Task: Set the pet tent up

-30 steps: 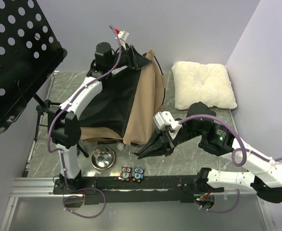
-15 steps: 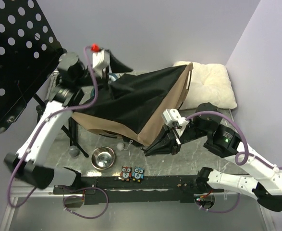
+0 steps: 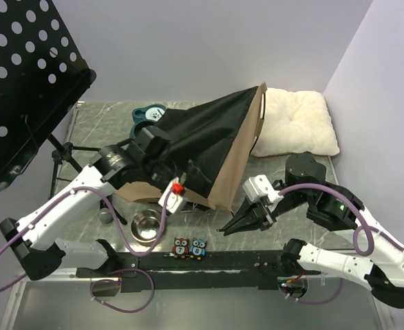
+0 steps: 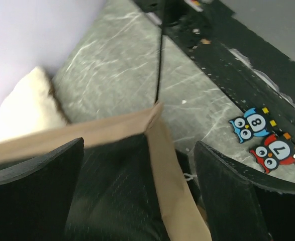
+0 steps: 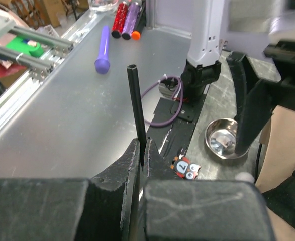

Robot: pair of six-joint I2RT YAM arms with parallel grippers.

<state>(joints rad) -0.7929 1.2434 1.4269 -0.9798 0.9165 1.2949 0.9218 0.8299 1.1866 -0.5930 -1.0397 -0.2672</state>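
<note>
My left gripper [image 4: 138, 149] stands wide, its fingers [image 4: 36, 186] spread with nothing pinched; black and tan cloth of the pet tent [image 3: 208, 130] shows between them. My right gripper [image 5: 142, 148] is clamped tight on a thin black pole [image 5: 136, 105] whose open end sticks up past the fingertips. From my left wrist, that pole runs from the tent's tan corner toward the right gripper. The tent lies mid-table between my arms, black base panel up, its tan edge raised against the white cushion [image 3: 294, 124] at the far right. Near its front edge sit a steel bowl [image 3: 146, 225] and two owl stickers [image 3: 189, 247].
</note>
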